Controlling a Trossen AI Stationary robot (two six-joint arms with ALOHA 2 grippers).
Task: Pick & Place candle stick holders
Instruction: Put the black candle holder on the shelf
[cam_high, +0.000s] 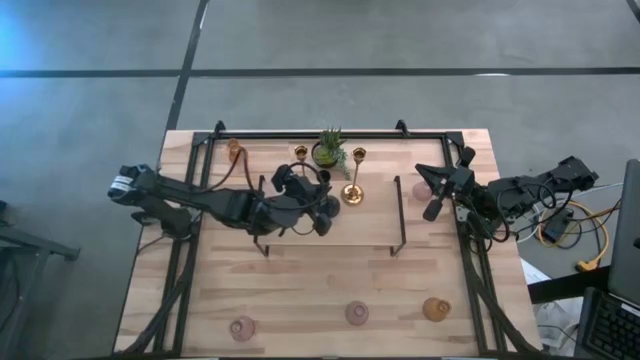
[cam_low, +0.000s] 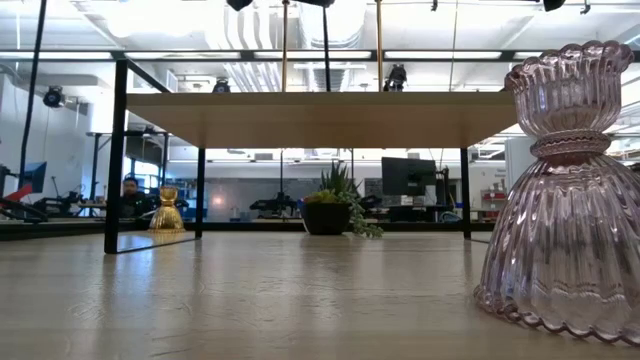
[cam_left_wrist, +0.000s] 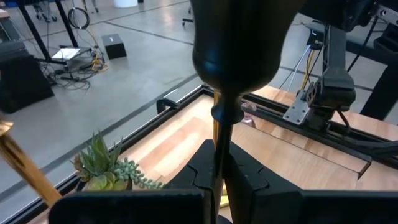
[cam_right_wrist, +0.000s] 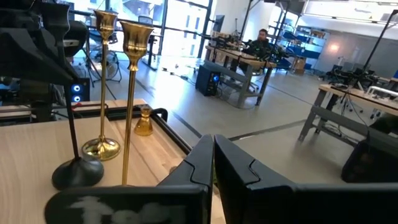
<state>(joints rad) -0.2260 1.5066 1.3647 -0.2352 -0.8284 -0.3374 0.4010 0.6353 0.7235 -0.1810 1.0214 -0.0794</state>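
A slim black candle stick holder stands upright over the raised wooden shelf, with my left gripper shut on it. Its round base is at the shelf top; whether it touches, I cannot tell. Two tall gold holders stand on the shelf beside it. My right gripper hangs shut and holds nothing at the shelf's right end. Squat pink holders and an amber one stand along the table's near edge. My left gripper pinches the black holder's thin stem between its two fingers, a short way below the cup. The fingers come nearly level from the table's left and lie across the stem. The holder stays upright, cup on top.
A small potted green plant sits at the far middle, with a squat amber holder to its left. A pink holder stands near the right gripper. The shelf's black frame legs stand on the table. A person sits in the room beyond.
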